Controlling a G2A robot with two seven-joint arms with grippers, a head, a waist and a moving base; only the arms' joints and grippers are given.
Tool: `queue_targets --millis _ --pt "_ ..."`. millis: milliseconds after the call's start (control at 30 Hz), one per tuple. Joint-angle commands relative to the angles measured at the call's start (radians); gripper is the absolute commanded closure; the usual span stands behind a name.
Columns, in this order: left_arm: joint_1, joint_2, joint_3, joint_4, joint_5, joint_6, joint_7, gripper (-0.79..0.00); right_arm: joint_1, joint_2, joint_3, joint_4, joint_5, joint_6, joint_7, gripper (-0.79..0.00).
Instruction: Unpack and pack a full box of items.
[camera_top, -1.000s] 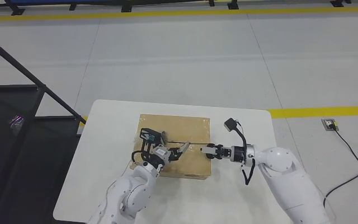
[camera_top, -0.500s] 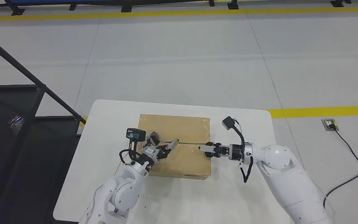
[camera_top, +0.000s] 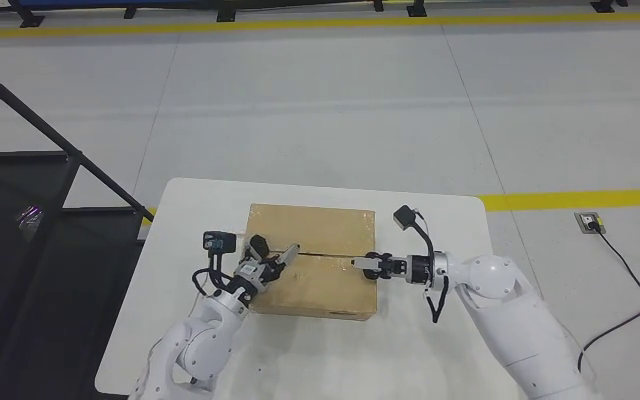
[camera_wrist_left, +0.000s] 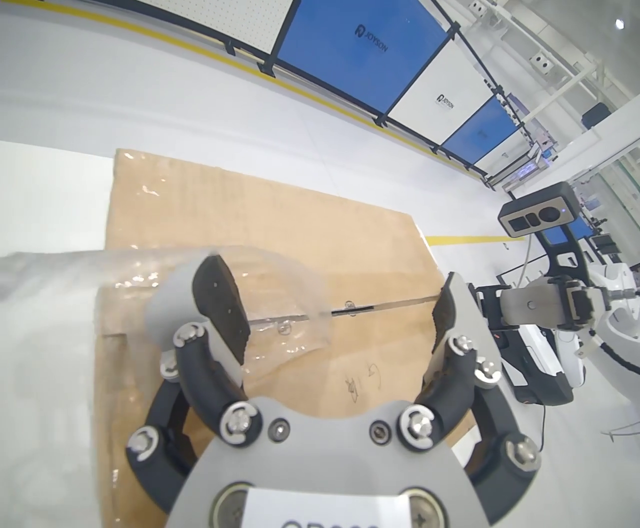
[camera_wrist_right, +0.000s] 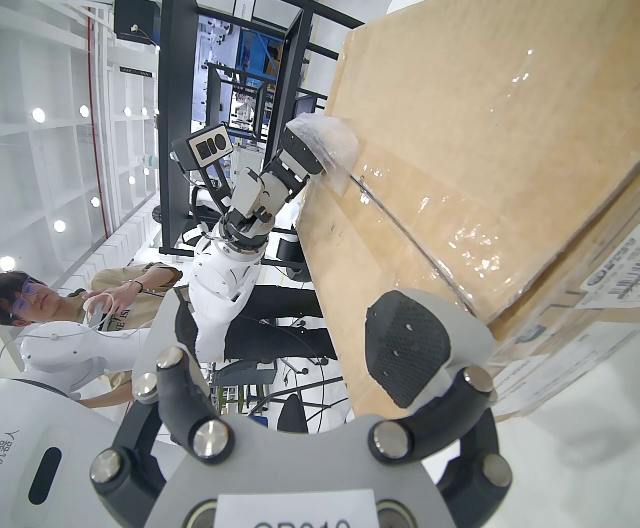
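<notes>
The box (camera_top: 312, 250) is plain brown cardboard and sits near the middle of the white worktop (camera_top: 200, 300), both top flaps shut. A strip of clear tape (camera_wrist_left: 150, 280) runs along the centre seam (camera_wrist_left: 380, 305). The left hand (camera_wrist_left: 332, 295) is over one end of that seam, its jaws spread wide with nothing clamped between them. The loose end of the tape stands lifted off the cardboard and clings, crumpled, to one finger (camera_wrist_left: 220, 300). The right hand (camera_top: 362, 265) is at the opposite end of the seam, just beside the box's top edge. Its jaws also appear spread and hold nothing. The step in hand is judged to be unsealing, so unpacking has not yet begun. Handling notes: the tape is thin, limp and sticky, so it is likely to wrap round a pad rather than release cleanly. Pinch it on the freed end close to the cardboard and pull low along the seam. The flaps are stiff but will crease if levered from a corner, so take each by the middle of its free edge at the seam. The box is said to be full (its weight cannot be read from the pictures), so expect it to stay put under a light pull. Brace the end with the printed label (camera_wrist_right: 610, 280) in case it slides.
</notes>
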Motion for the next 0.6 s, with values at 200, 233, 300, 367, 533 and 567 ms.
queue_targets --millis 200,233,300,367,533,567 --pt "0.042 0.009 -0.065 -0.021 -0.012 -0.014 0.003 -0.785 0.009 0.0 -0.01 0.007 0.005 -0.004 -0.001 -0.785" --pt "0.044 0.01 -0.071 -0.022 -0.016 -0.014 0.0 -0.785 0.01 0.0 -0.011 0.009 0.006 -0.006 -0.001 -0.785" --pt "0.048 0.011 -0.081 -0.023 -0.023 -0.014 -0.004 -0.785 0.013 -0.001 -0.014 0.013 0.008 -0.008 -0.002 -0.785" --pt "0.058 0.012 -0.092 -0.032 -0.033 -0.018 0.0 -0.785 0.015 -0.001 -0.017 0.019 0.011 -0.011 -0.002 -0.785" --pt "0.085 0.014 -0.135 -0.051 -0.09 -0.006 0.027 -0.785 0.02 -0.002 -0.022 0.031 0.018 -0.019 -0.001 -0.785" --pt "0.085 0.013 -0.149 -0.05 -0.13 0.002 0.023 -0.785 0.02 -0.001 -0.022 0.034 0.02 -0.023 0.0 -0.785"
